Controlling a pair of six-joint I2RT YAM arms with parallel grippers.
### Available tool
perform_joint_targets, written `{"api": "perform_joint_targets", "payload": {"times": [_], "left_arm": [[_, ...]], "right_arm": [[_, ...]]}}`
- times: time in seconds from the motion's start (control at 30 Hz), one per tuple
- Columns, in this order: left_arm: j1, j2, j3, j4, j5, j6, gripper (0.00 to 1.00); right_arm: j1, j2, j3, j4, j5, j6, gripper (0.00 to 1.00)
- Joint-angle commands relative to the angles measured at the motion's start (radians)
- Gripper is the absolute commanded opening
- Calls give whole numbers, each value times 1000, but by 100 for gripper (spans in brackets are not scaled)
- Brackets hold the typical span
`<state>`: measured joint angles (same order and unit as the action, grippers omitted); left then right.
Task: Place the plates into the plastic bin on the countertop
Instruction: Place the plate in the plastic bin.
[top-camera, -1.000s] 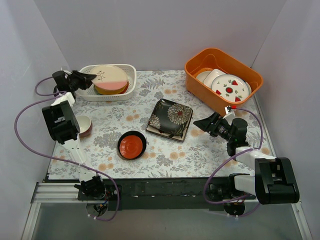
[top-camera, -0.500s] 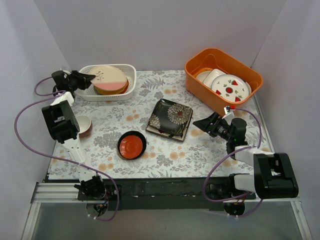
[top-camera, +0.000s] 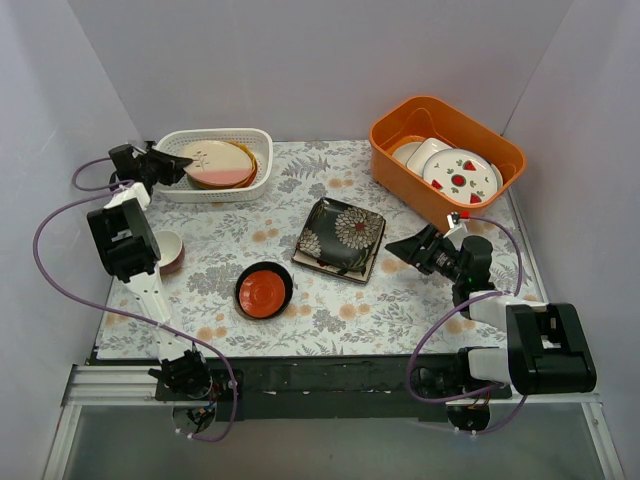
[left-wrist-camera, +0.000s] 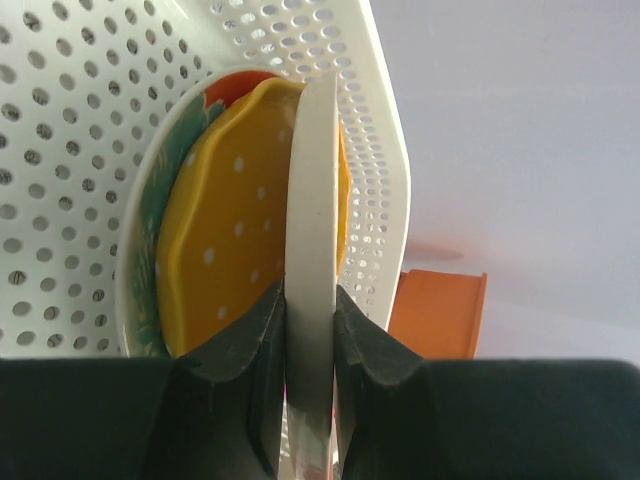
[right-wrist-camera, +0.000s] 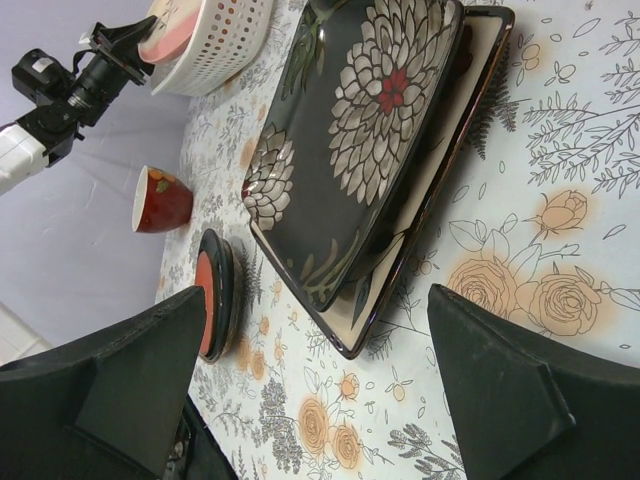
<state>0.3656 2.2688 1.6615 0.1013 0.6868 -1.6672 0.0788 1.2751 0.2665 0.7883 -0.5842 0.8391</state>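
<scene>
pink plate (top-camera: 215, 163) in perforated bin (top-camera: 225, 192), floral plate (top-camera: 342, 233) outside

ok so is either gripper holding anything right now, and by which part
The left gripper is clamped on the rim of the pink and cream plate, over the white bin. The right gripper is open and holds nothing.

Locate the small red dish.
Top view, left of centre: the small red dish lies on the countertop, just near-left of the dark floral square plate.

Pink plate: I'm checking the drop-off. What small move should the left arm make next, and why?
Probably open the left gripper: it pinches the rim of the pink plate, which sits low inside the plastic bin over the yellow plate.
</scene>
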Motion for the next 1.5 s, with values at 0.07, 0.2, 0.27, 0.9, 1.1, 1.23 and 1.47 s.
{"api": "perform_joint_targets", "payload": {"times": [0.07,0.2,0.27,0.9,1.1,1.23,1.47], "left_arm": [[-14,-25,92,-38,-20,55,2],[-13,-18,107,-64,-30,70,7],[-14,-8,119,-84,-24,76,10],[-27,52,262,-313,-99,221,57],[-45,51,342,-426,-217,322,83],[-54,40,374,-485,-285,368,98],[-63,17,400,-541,-398,409,98]], "right_arm": [[4,12,37,48,-16,-1,98],[4,13,40,43,-17,-3,98],[4,15,45,37,-16,-5,98],[6,23,59,17,-37,-15,98],[4,17,60,8,-37,-17,98],[6,7,62,-6,-37,-23,98],[4,-10,66,-32,-34,-34,98]]}}
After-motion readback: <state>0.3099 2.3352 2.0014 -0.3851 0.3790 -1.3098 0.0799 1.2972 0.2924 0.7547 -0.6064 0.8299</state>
